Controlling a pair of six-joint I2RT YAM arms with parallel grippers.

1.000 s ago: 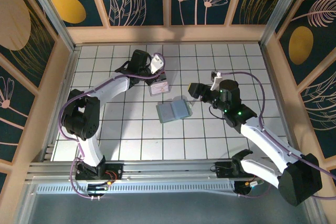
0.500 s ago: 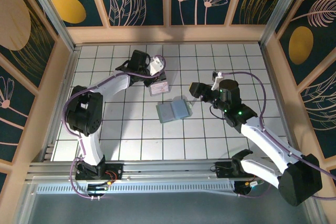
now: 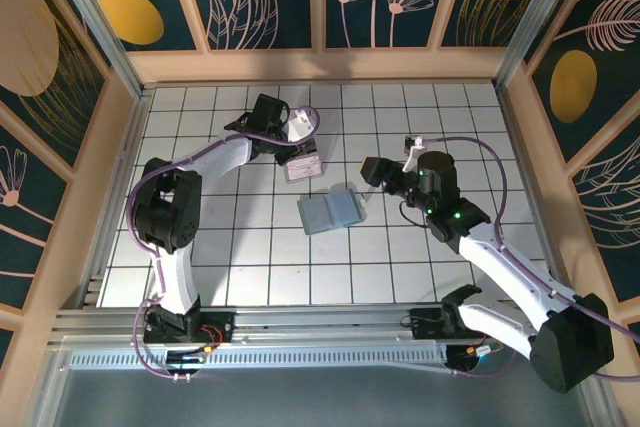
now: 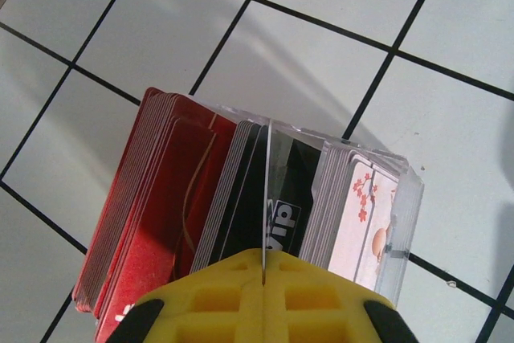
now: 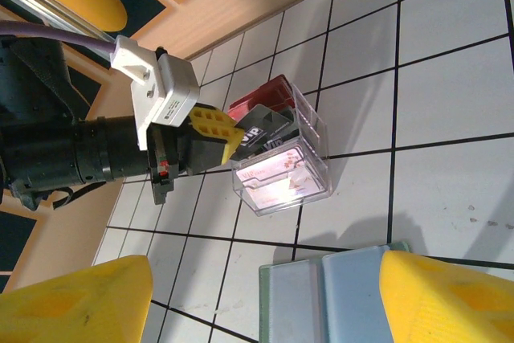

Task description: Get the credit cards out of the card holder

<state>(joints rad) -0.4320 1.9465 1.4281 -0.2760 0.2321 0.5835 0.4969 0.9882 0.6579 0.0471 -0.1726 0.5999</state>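
Yellow foam fingers (image 4: 201, 311) of the left pincer (image 4: 263, 279) are pressed tight together in its own wrist camera. A hair-thin, edge-on line runs out from their seam, and I cannot tell whether that is a card pinched there or part of the clear box (image 4: 405, 198) just beyond the tips. That close view sorts the box's contents for me: a red stack (image 4: 144, 198) to the pincer's left, black cards (image 4: 257, 198) straight ahead of it and white blossom-printed cards (image 4: 361, 214) to its right. From overhead the box (image 3: 303, 167) is just a small block under the left pincer (image 3: 298, 147) on the white tiled table (image 3: 240, 247). The right wrist camera adds the side view, with the left pincer (image 5: 217, 134) hanging over the box's (image 5: 313, 174) open top. The right pincer (image 5: 265, 267) stands wide open and holds nothing. The card holder (image 5: 337, 299) lies open and flat on the tiles below the gap between its fingers. Overhead, the card holder (image 3: 330, 211) sits just beside the right pincer (image 3: 372, 172), on the side nearer the arm bases, and apart from the left one.
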